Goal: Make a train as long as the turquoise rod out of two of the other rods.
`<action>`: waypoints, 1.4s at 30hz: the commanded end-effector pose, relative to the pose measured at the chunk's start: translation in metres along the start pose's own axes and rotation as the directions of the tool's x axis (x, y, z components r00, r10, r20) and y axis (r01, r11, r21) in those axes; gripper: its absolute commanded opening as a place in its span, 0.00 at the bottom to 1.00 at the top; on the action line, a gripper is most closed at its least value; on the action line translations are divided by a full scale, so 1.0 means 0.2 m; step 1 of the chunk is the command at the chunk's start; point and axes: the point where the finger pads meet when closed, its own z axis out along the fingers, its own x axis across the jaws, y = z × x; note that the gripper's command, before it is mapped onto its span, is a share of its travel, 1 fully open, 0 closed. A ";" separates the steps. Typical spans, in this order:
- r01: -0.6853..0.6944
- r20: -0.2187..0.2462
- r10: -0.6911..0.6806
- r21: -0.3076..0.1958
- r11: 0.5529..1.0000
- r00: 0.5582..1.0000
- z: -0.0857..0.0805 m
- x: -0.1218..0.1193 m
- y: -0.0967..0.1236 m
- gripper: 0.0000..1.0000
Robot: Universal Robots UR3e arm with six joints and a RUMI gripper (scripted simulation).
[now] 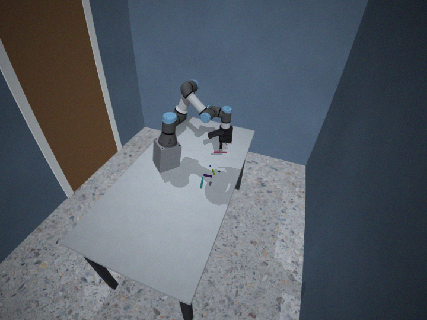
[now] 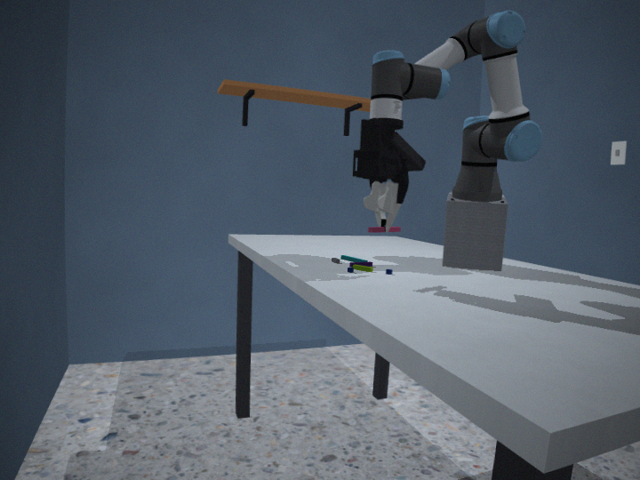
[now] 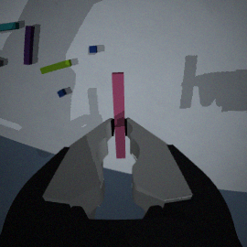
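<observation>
My gripper (image 1: 220, 151) (image 2: 384, 227) (image 3: 119, 120) is shut on the pink rod (image 1: 224, 152) (image 2: 375, 229) (image 3: 118, 91), near its middle, and holds it level above the table. The turquoise rod (image 1: 201, 182) (image 2: 354, 259) (image 3: 8, 26) lies flat, cut off by the wrist view's left edge. The purple rod (image 1: 207, 175) (image 2: 360, 264) (image 3: 28, 45) lies near one end of it. One blue rod (image 1: 210, 166) (image 2: 388, 271) (image 3: 93, 49) lies nearer the robot base. Another blue rod (image 1: 219, 171) (image 2: 350, 269) (image 3: 61, 92) lies nearer the table's long edge.
The lime rod (image 1: 213, 172) (image 2: 363, 268) (image 3: 56, 67) lies between the purple rod and the blue rods. The grey rod (image 1: 210, 183) (image 2: 336, 260) (image 3: 2, 62) lies beside the turquoise rod, apart from it. The robot's base block (image 1: 167, 159) (image 2: 474, 235) stands on the table.
</observation>
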 end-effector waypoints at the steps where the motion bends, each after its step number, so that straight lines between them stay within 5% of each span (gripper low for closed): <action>1: -0.005 0.001 0.005 -0.002 1.000 1.000 0.00 -0.04 -0.01 0.00; 6: -0.026 0.001 0.026 -0.002 1.000 1.000 -0.01 -0.20 -0.07 0.00; 29: -0.026 0.001 0.026 -0.002 1.000 1.000 0.03 -0.20 -0.07 0.00; 42: -0.026 0.001 0.026 -0.002 1.000 1.000 0.27 -0.20 -0.07 0.00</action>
